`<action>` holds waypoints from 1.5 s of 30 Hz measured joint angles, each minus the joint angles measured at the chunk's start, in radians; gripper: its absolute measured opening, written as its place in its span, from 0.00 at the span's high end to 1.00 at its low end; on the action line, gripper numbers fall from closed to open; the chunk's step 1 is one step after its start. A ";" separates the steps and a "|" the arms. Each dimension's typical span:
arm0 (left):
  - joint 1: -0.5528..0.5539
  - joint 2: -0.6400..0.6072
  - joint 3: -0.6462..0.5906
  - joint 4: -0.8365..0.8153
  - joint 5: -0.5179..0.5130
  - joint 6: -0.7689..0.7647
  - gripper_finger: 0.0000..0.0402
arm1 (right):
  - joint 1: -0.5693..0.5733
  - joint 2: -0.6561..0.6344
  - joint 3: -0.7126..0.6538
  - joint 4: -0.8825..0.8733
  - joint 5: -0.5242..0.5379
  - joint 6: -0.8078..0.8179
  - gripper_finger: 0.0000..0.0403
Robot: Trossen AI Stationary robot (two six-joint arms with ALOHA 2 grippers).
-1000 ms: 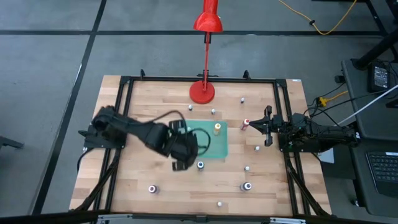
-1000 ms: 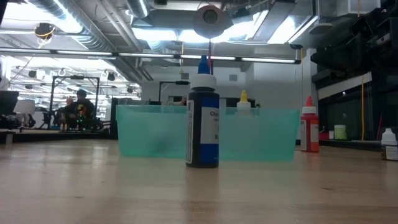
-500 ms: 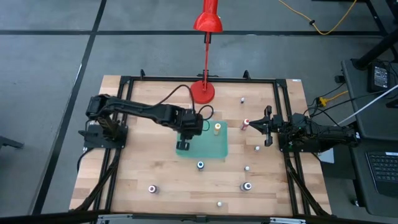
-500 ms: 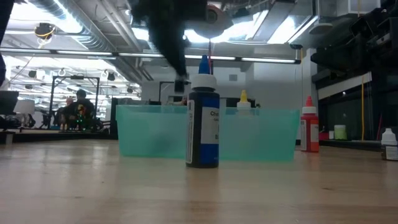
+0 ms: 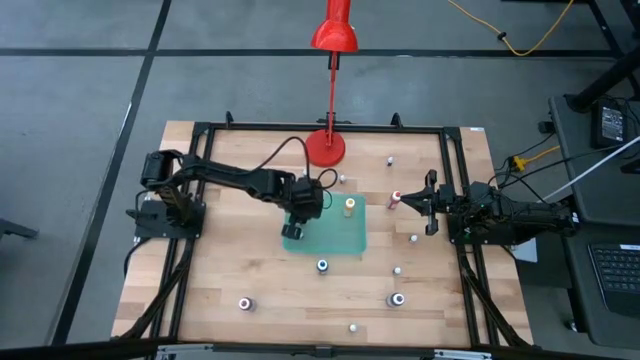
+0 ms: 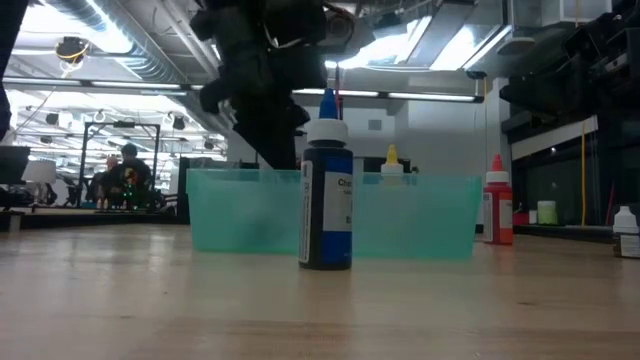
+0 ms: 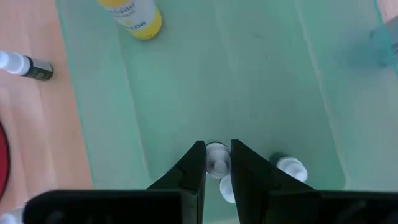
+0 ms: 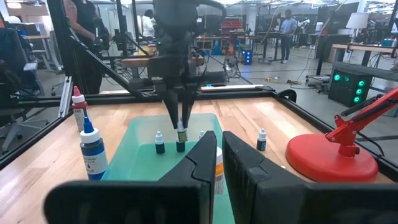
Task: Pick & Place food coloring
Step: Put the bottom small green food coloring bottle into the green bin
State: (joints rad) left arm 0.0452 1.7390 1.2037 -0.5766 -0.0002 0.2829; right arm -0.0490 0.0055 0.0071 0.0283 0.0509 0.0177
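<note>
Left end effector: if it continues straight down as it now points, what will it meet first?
Probably the tray floor: the left end effector hangs over it, shut on a small white-capped bottle. The height above it is unclear.

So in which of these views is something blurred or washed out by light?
Low view: ceiling lights glare white and the left arm is a dark blur. Left wrist view: the bin floor is soft and the small bottle between the jaws is hazy. Right wrist view: its own fingers are out of focus. High view: even light.
</note>
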 joint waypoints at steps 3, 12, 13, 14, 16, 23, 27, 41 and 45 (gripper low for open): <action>0.007 0.000 -0.022 0.033 -0.002 0.001 0.88 | 0.000 0.000 0.000 0.000 0.000 0.000 0.92; 0.024 0.000 -0.088 0.085 0.008 -0.007 0.88 | 0.000 0.000 0.000 0.000 0.000 0.000 0.92; 0.024 0.000 -0.088 0.088 0.008 -0.009 0.88 | 0.000 0.000 0.000 0.000 0.000 0.000 0.92; 0.024 0.000 -0.088 0.096 0.010 -0.011 0.88 | 0.000 0.000 0.000 0.000 0.000 0.000 0.92; 0.023 0.000 -0.088 0.115 0.012 -0.010 0.88 | 0.000 0.000 0.000 0.000 0.000 0.000 0.92; 0.025 0.056 -0.087 0.143 0.026 -0.008 0.88 | 0.000 0.000 0.000 0.000 0.000 0.000 0.92; 0.022 0.067 -0.086 0.143 0.023 -0.006 0.88 | 0.000 -0.001 0.000 0.000 0.000 0.000 0.92; 0.031 0.057 -0.065 0.100 0.018 -0.036 0.74 | 0.000 0.000 0.000 0.000 0.000 0.000 0.92; 0.029 0.042 0.017 0.002 0.010 -0.011 0.67 | 0.000 0.000 0.000 0.000 0.000 0.000 0.92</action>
State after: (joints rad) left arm 0.0742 1.7805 1.2204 -0.5743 0.0101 0.2718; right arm -0.0492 0.0051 0.0071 0.0283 0.0509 0.0177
